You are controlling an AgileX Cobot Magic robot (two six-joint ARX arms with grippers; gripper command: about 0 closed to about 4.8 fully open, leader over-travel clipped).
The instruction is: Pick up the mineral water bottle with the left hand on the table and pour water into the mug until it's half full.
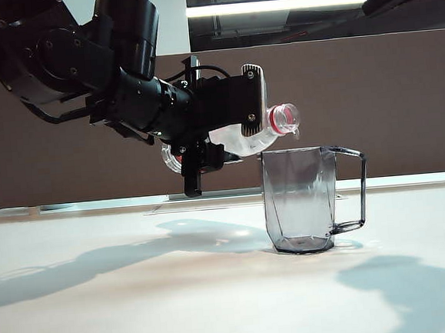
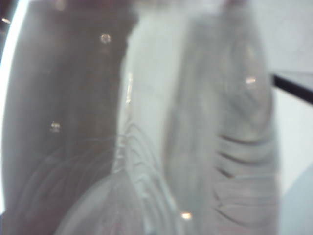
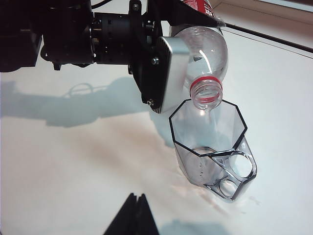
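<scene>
A: Above the table (image 1: 217, 290), just to the left of the mug (image 1: 301, 199) in the outside view, the left gripper (image 1: 235, 127) is clamped across the body of the bottle (image 1: 259, 137). Why hold it there?

B: My guess is that gripping the middle leaves the neck free to reach past the fingers, so the open mouth can hang over the mug's rim without the gripper touching the mug.

A: Which way does the bottle point?

B: Its long axis lies close to level, base toward the arm and mouth toward the mug. The right wrist camera shows the mouth with its red ring (image 3: 206, 93) directly over the mug's eight-sided opening (image 3: 208, 127).

A: Any water coming out?

B: I see a small clear drip at the lip in the outside view, but no steady stream. The mug looks nearly empty, so half full seems a long way off.

A: The mug itself?

B: Upright on the table, handle turned away from the left arm.

A: And the right gripper (image 3: 133, 215)?

B: Only its dark tips show in its own camera, well apart from the mug and seemingly together. It hangs above, idle, watching the pour.
</scene>
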